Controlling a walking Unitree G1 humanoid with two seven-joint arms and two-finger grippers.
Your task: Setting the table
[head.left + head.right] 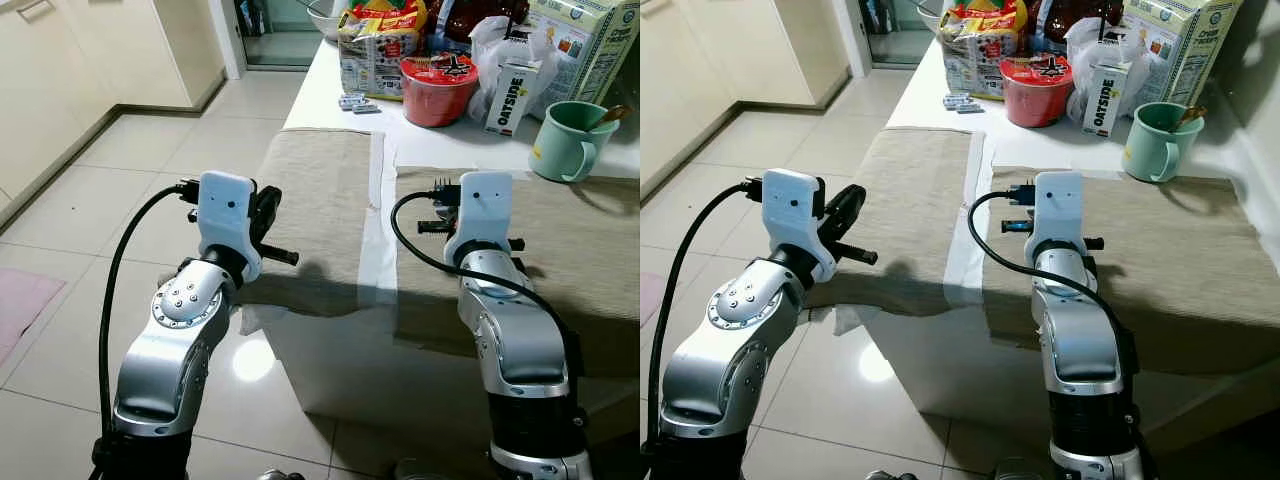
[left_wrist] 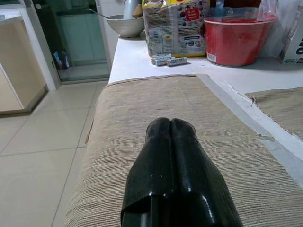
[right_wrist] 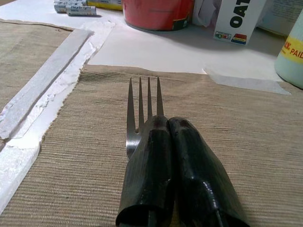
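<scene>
Right claw (image 3: pixel 163 125) pinched on a fork (image 3: pixel 142 111), tines forward, low over right placemat (image 1: pixel 560 250). White counter (image 1: pixel 330 95): left placemat (image 1: pixel 320 200) beside right placemat; left claw (image 2: pixel 170 125) over it, fingers pressed together, holding nothing.

Bare woven beige placemats (image 1: pixel 320 190) leave open passage in front of the red round noodle tub (image 1: pixel 437 88); beside and behind that tub, a white oat-drink carton (image 1: pixel 508 95), mint-green mug (image 1: pixel 567 140) and snack bags (image 1: pixel 378 45) crowd the white table (image 1: pixel 330 95).
</scene>
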